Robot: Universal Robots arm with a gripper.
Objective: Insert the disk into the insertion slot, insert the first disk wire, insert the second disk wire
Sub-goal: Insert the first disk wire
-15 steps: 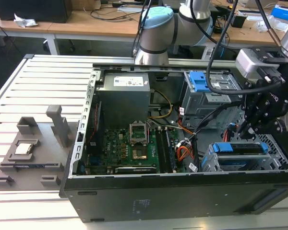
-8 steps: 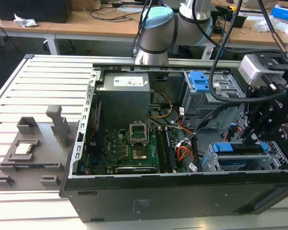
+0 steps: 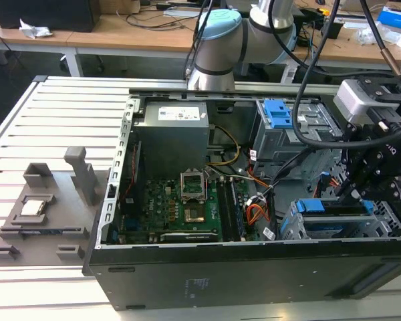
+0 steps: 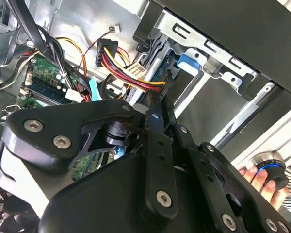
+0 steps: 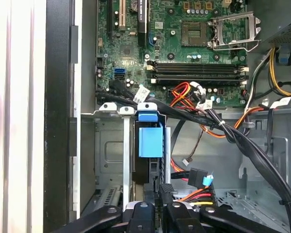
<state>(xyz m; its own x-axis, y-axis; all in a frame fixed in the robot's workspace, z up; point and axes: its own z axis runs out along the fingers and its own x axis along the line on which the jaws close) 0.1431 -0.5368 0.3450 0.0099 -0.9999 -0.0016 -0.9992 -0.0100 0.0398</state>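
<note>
The disk sits inside the insertion slot (image 3: 295, 231), a low grey cage at the exterior view's right; its blue frame (image 3: 317, 205) shows on top. In the first wrist view the blue frame (image 5: 150, 141) lies in the cage (image 5: 109, 155). My gripper (image 3: 362, 182) hangs just over the cage's far end. In both wrist views its fingers (image 5: 146, 213) (image 4: 157, 145) are shut on a black wire connector (image 5: 166, 189) with red, yellow and black leads (image 4: 136, 77), held at the disk's end. A second black connector (image 5: 199, 175) with a blue tag hangs loose beside it.
A taller grey bay with a blue latch (image 3: 277, 114) stands behind the cage. Cable bundles (image 5: 223, 128) cross above the cage beside the motherboard (image 3: 180, 207). A person's hand (image 4: 254, 177) rests on a knob outside the case. Grey fixtures (image 3: 43, 207) lie on the slatted table.
</note>
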